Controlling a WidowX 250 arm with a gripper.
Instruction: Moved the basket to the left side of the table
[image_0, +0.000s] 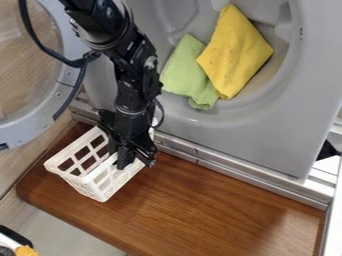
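We see a large grey machine housing with a rounded hollow (267, 145) taking up the upper part of the view, and below it a reddish-brown wooden worktop (200, 200) with a rounded left corner. Our jointed black robot arm (135, 65) comes in from the upper left and hangs down over the worktop's left end. There we find the white plastic lattice basket (89, 180), upright, near the rounded corner and just below the housing's edge.

The relation that counts is this: our 2-part black hand (135, 161) is over the right-hand portion of the basket, so most of the basket lies to the left and lower left of it. We read the basket's long axis as running from lower left to upper right, though the hand covers its upper right end and we cannot be sure. With 1 arm, we have no choice of reach to make.

The hand is nearly shut, but whether it has hold of the rim, we cannot tell. We judge the basket to be at the left side already, so the coming move is probably 1 careful release and a lift straight up; a sideways pull could snag the lattice and drag the basket right again.
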